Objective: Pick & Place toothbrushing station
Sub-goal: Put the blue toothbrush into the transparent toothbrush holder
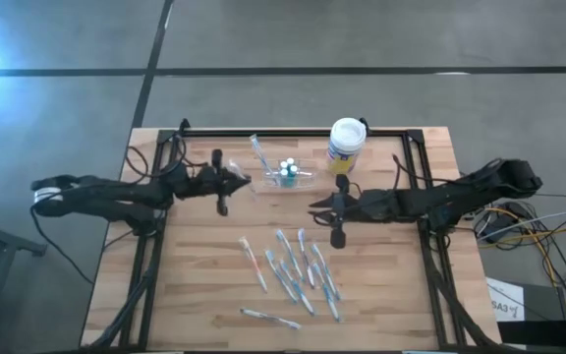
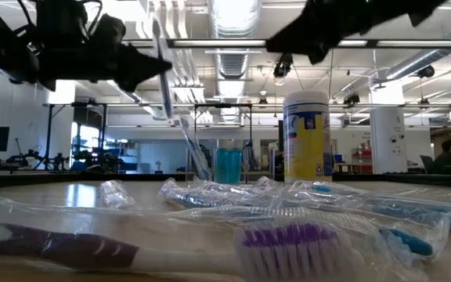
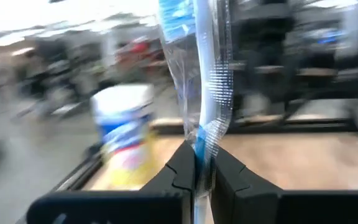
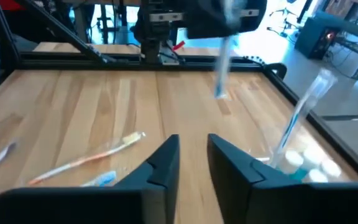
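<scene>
The toothbrushing station (image 1: 301,181), a small see-through tray, stands at the table's far middle. A wrapped toothbrush (image 1: 259,154) leans in it and small teal pieces (image 1: 287,169) sit inside. My left gripper (image 1: 236,180) hangs just left of the station, shut on another wrapped toothbrush (image 3: 199,81). My right gripper (image 4: 194,158) is open with nothing between its fingers; in the high view it (image 1: 314,205) hovers near the station's right front corner. My left gripper pinches the wrapped toothbrush's handle (image 3: 199,146) between its two fingers, about midway along. The fingers come level from the table's left and lie across the brush. The brush stands nearly upright, reaching above and below the fingers (image 2: 165,86), clear of the table.
A white-lidded canister with a yellow label (image 1: 346,143) stands just right of the station. Several wrapped toothbrushes (image 1: 298,270) lie scattered over the table's near middle, and one (image 1: 271,318) lies by the near edge. Black frame rails (image 1: 145,256) run along both sides.
</scene>
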Robot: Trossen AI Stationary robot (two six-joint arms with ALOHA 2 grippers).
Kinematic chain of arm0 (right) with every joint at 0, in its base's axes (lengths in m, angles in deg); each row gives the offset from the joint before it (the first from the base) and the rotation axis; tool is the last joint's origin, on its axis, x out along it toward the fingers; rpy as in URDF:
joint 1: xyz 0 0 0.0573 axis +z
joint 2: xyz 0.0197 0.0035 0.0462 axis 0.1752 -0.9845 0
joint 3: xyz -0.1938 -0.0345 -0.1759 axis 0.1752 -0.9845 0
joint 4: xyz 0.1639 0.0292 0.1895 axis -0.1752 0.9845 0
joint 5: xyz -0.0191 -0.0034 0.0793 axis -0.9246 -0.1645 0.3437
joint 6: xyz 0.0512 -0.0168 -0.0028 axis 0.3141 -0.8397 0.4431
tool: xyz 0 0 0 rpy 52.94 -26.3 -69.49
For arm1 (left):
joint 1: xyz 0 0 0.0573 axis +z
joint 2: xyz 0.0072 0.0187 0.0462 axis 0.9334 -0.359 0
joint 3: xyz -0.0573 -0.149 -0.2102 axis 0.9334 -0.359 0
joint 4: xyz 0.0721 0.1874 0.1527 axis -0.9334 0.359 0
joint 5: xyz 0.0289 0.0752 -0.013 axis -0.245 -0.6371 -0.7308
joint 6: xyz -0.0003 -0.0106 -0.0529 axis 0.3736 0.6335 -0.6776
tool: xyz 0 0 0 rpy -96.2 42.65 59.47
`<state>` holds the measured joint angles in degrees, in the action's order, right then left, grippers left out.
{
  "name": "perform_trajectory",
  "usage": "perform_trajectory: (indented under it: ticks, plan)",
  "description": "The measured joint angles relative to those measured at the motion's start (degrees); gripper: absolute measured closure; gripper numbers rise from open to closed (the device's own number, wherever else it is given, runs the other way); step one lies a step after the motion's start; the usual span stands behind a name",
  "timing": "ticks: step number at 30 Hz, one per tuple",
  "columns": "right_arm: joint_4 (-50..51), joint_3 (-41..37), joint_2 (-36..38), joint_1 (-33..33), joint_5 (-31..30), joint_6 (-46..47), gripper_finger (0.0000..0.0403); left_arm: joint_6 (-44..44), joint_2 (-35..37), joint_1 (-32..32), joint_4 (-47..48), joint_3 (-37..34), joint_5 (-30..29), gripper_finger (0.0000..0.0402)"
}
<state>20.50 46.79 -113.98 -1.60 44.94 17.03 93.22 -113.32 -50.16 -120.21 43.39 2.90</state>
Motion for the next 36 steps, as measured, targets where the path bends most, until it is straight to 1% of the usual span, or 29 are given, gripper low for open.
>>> perform_trajectory:
  ticks: [3,5,8,12,14,19,24,28,32,36]
  plan:
    - [-7.32,-6.03,0.38,0.01,-0.04,0.71,0.037,-1.35,-2.62,0.0,-3.96,-0.71,-8.78,0.0382]
    - [-11.94,-9.59,0.38,0.01,-0.04,0.69,0.0388,-2.78,-5.14,0.03,-9.17,-0.67,-12.27,0.0382]
    - [-17.82,-13.71,0.15,0.01,-0.04,0.52,0.0391,-4.62,-10.29,0.26,-16.15,-0.02,-13.52,0.0382]
    - [-20.8,-17.21,0.09,0.07,-0.15,0.54,0.0394,-5.12,-18.07,0.98,-19.39,3.04,-13.93,0.0382]
    - [-21.15,-18.15,0.09,0.14,-0.13,0.59,0.0394,-5.16,-22.08,1.25,-20.61,4.49,-16.28,0.0382]
    - [-22.47,-19.71,0.49,0.14,0.14,0.85,0.0394,-5.6,-31.67,1.27,-28.96,7.44,-21.9,0.0382]
    - [-23.05,-19.95,0.57,0.14,0.24,0.67,0.0394,-5.7,-38.51,1.27,-29.3,11.2,-23.79,0.0382]
    - [-23.44,-19.88,0.56,0.14,0.35,0.57,0.0394,-6.28,-42.44,1.25,-29.31,13.67,-27.48,0.0382]
    - [-23.47,-19.55,0.48,0.14,0.62,0.51,0.0394,-7.11,-44.75,1.25,-29.3,14.78,-29.74,0.0382]
    - [-23.65,-19.51,0.48,0.14,0.63,0.3,0.0394,-8.16,-45.88,1.27,-28.86,15.15,-30.07,0.0382]
